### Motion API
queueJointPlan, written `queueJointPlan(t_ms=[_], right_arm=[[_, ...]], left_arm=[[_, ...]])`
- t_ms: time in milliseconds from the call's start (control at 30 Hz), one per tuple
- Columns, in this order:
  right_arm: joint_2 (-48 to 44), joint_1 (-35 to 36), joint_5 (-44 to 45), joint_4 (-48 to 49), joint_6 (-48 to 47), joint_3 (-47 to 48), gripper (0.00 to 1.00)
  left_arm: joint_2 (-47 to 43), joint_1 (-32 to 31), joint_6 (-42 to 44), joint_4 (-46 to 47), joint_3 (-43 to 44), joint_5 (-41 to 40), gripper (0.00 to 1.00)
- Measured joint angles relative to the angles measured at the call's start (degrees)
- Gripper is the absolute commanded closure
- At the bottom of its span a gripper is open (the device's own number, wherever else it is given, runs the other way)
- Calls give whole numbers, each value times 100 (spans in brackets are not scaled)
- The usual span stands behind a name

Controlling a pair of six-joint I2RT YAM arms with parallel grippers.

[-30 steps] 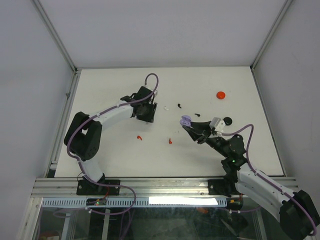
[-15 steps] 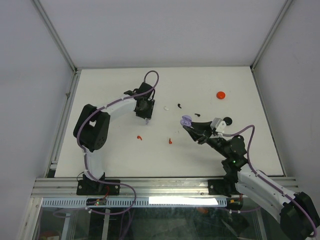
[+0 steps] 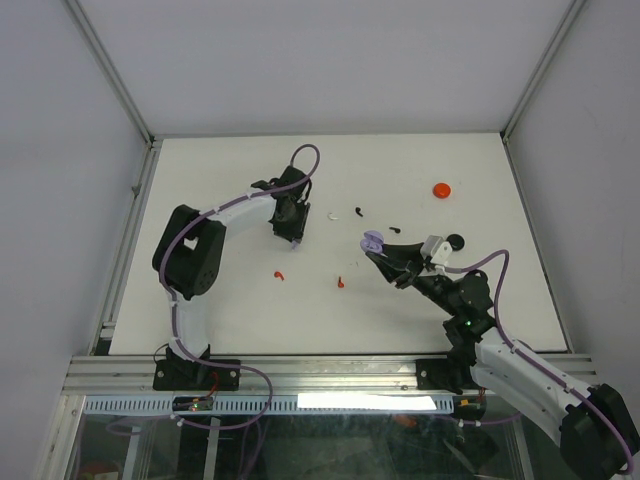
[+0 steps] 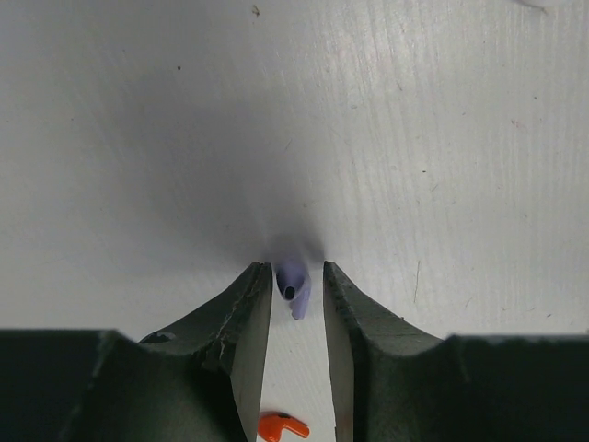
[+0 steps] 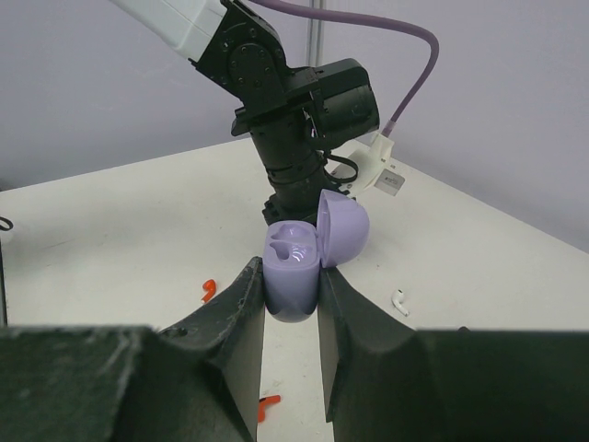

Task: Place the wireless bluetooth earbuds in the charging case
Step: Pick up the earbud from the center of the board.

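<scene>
Close left gripper squarely on lilac earbud at lower centre (straddled, not yet pinched), then lift gently toward open lilac case clenched in right gripper.

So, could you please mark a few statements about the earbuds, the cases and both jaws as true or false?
1. The right jaws hold the lilac case with its lid open. True.
2. A lilac earbud lies on the table between the left jaws. True.
3. The left jaws grip a red earbud. False: the red earbuds lie loose on the table.
4. The red case sits beside the left jaws. False: it lies far to the right, apart from both arms.
5. Both lilac earbuds sit inside the lilac case. False: one lies on the table.
</scene>
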Motion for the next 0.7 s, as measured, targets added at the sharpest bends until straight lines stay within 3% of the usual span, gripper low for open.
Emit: queueJointPlan(t_ms=[700], right_arm=[[46,0,-116,-68,-20,7,100]], left_arm=[[116,-11,13,-111,74,22,92]])
